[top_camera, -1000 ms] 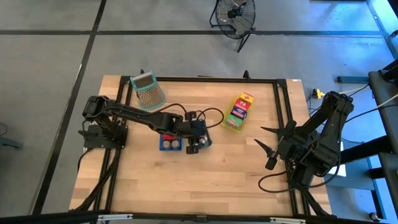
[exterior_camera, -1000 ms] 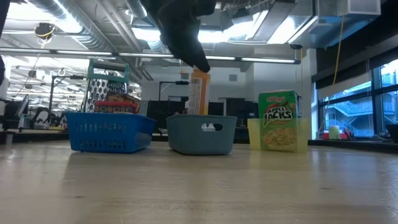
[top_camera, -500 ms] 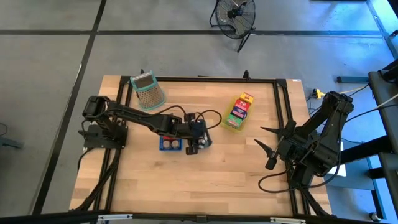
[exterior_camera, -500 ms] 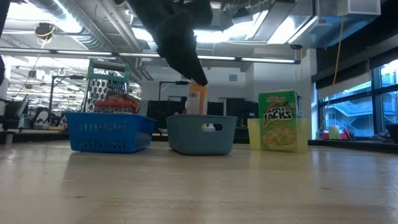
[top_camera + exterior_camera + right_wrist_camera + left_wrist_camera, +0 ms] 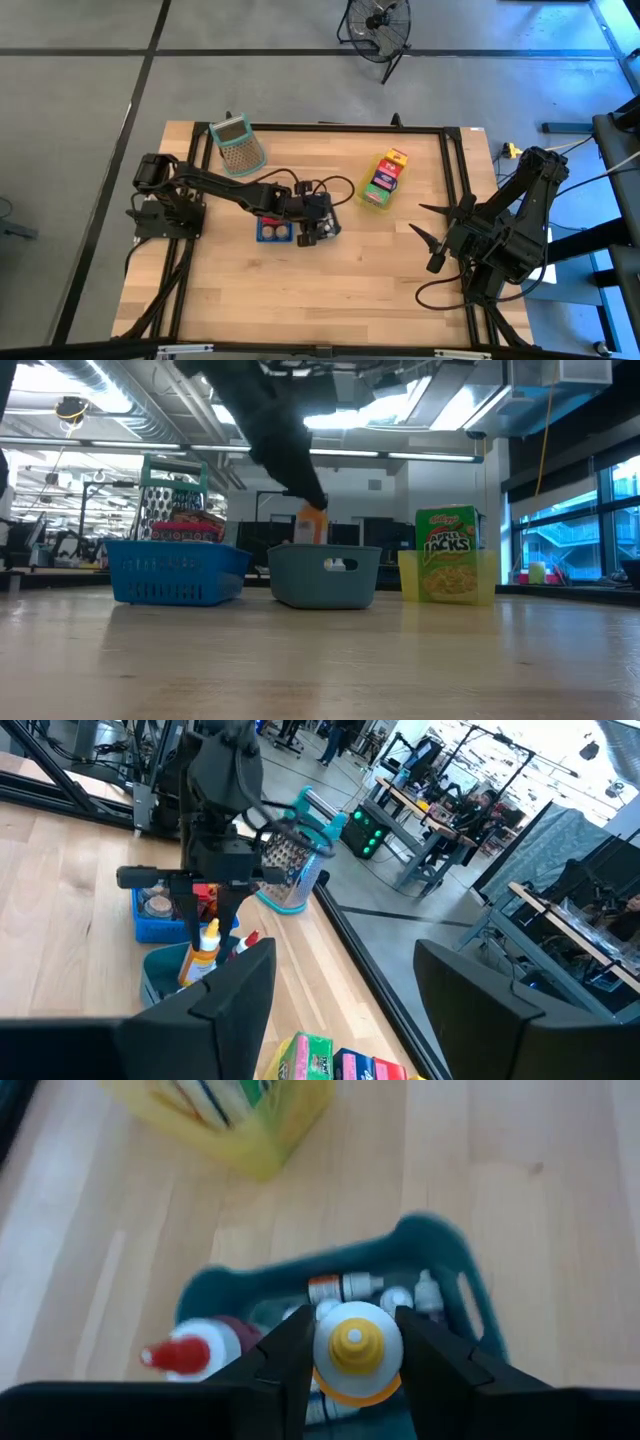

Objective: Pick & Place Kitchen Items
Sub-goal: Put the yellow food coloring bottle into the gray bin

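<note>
My left gripper [image 5: 315, 224] hangs over the grey-blue tray [image 5: 325, 576] at mid-table, shut on an orange-yellow squeeze bottle [image 5: 310, 526] with a white cap [image 5: 352, 1342]. The bottle's lower part is down inside the tray, among a red-capped bottle [image 5: 195, 1352] and other small bottles. A blue tray [image 5: 272, 231] with round items stands beside it on the left. The yellow tray [image 5: 383, 181] holds small cartons. My right gripper [image 5: 428, 224] waits open near the table's right edge. My left gripper pinches the bottle's top, at the white cap and just under it [image 5: 325, 1380], between its two fingers [image 5: 292, 1342]. The fingers slant down from the table's left. The bottle hangs upright below them, its lower part in the grey-blue tray; whether its base rests there is hidden by the wall.
A green-rimmed box grater [image 5: 238, 146] stands at the far left of the table. An Apple Jacks carton [image 5: 447, 554] stands in the yellow tray. Bare wood lies along the near half of the table [image 5: 330, 290].
My left gripper has gone down with the bottle toward the grey-blue tray. The bottle stays upright and now shows much less of itself above the tray's wall than a second ago.
</note>
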`<state>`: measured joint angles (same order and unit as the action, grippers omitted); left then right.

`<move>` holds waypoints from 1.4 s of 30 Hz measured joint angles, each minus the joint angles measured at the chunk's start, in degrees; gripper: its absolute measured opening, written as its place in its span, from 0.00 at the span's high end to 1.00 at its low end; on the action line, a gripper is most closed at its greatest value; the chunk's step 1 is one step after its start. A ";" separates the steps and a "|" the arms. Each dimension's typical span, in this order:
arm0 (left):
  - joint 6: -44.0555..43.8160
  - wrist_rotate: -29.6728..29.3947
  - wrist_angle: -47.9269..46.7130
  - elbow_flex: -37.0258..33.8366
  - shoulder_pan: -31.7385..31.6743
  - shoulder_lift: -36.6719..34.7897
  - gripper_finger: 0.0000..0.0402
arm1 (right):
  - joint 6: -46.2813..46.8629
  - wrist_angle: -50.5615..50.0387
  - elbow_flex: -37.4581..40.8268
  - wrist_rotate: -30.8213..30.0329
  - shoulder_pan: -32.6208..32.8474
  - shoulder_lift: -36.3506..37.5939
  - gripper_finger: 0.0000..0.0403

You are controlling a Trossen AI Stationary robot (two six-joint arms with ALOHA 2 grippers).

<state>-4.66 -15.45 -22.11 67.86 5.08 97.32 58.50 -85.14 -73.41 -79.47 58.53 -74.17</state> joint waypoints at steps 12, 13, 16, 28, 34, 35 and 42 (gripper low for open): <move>-0.08 1.91 8.76 -7.00 -1.55 0.02 0.70 | -0.02 -0.07 0.00 0.05 0.00 0.00 0.40; -0.06 1.92 9.09 -7.19 -1.55 0.01 0.70 | -0.02 -0.08 0.00 0.07 -0.01 0.00 0.40; 0.10 2.14 9.43 -7.46 -1.52 -0.03 0.69 | -0.02 -0.08 0.00 0.11 -0.01 0.00 0.40; -1.42 -0.12 9.07 -7.48 -1.00 -0.04 0.61 | -0.04 -0.02 0.00 0.16 0.01 0.00 0.40; -2.14 -0.30 9.07 -7.48 -1.00 -0.02 0.54 | -0.04 -0.02 0.00 0.16 0.01 0.00 0.40; -2.21 -0.30 9.07 -7.48 -1.00 -0.02 0.53 | -0.04 -0.02 0.00 0.14 0.01 0.00 0.40; -1.66 -0.40 9.07 -7.48 -0.61 0.00 0.46 | -0.04 -0.02 0.00 0.16 -0.01 0.00 0.40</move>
<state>-6.33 -15.85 -13.04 60.38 4.47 97.32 58.46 -85.17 -73.41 -79.31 58.52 -74.17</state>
